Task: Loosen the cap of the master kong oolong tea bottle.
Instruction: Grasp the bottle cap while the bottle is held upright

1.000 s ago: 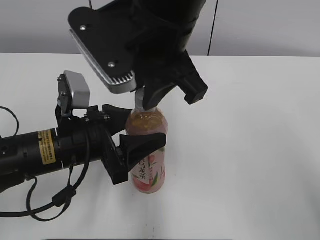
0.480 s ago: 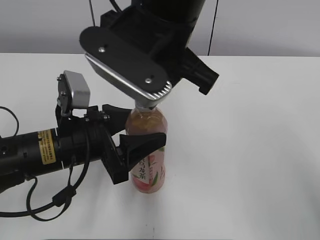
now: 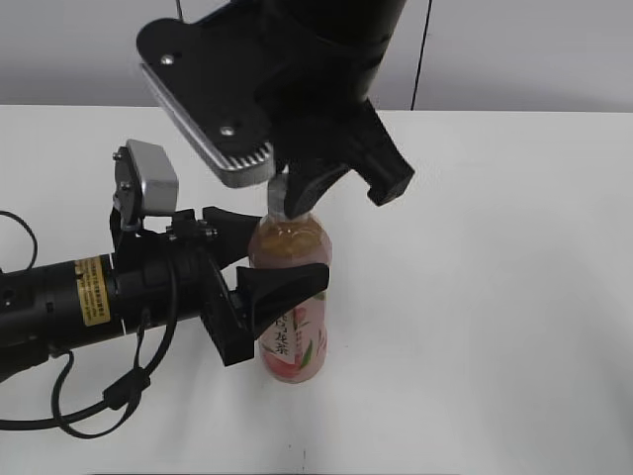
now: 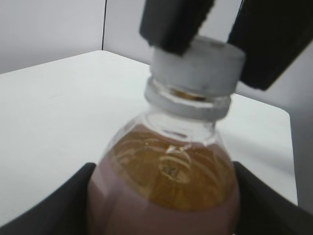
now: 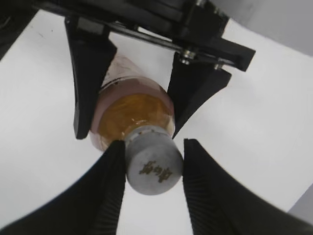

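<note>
Exterior view: master kong oolong tea bottle [image 3: 293,307] upright on white table [image 3: 495,297], near centre-left. Pink peach label w/ black characters on lower half, amber tea above. Left gripper [image 3: 265,259] comes in from left, lying horizontal, black fingers on both sides of bottle body at shoulder height, clamped on it. Right gripper [image 3: 289,203] comes down from above, large black body w/ silver plate hiding most of bottle neck; cap only partly visible here. Black cable [image 3: 99,396] loops on table under left arm.

Left wrist view: cap [image 4: 198,63] white, blurred, on bottle neck; amber tea fills shoulder. Two black right-gripper fingers [image 4: 171,24] press cap from either side. Left fingers [image 4: 58,205] show as dark wedges at both lower corners, touching bottle.

Right wrist view: looking down on cap [image 5: 154,166], dark logo on top. Ribbed fingers [image 5: 110,181] close on both sides of cap; left one touching, right one touching or just beside. Below, left gripper [image 5: 132,115] holds bottle.
</note>
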Action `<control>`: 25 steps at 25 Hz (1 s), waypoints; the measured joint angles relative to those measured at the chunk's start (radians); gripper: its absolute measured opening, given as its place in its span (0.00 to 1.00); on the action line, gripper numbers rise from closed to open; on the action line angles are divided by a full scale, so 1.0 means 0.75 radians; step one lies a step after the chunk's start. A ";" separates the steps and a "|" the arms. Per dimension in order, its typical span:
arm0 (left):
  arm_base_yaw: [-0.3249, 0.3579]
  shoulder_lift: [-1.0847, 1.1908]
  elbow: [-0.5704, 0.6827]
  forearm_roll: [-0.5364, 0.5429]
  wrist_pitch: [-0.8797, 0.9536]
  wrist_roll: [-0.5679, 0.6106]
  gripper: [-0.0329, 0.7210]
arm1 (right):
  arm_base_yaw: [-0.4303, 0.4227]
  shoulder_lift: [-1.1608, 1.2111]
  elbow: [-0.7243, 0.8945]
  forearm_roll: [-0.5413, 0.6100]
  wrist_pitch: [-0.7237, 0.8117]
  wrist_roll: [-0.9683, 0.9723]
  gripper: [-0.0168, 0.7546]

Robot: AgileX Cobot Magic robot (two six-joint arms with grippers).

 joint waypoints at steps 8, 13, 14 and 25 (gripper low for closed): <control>0.000 0.000 0.000 0.004 -0.001 0.000 0.67 | 0.000 0.000 0.000 -0.005 -0.002 0.545 0.63; 0.000 0.000 0.000 0.004 -0.001 0.000 0.67 | 0.000 0.000 -0.015 -0.008 -0.002 0.907 0.77; 0.000 0.000 0.000 0.004 -0.001 0.000 0.67 | 0.000 0.002 -0.033 -0.008 -0.002 0.985 0.78; 0.000 0.000 0.000 0.004 -0.001 0.000 0.67 | 0.000 0.002 -0.149 -0.007 -0.004 1.914 0.78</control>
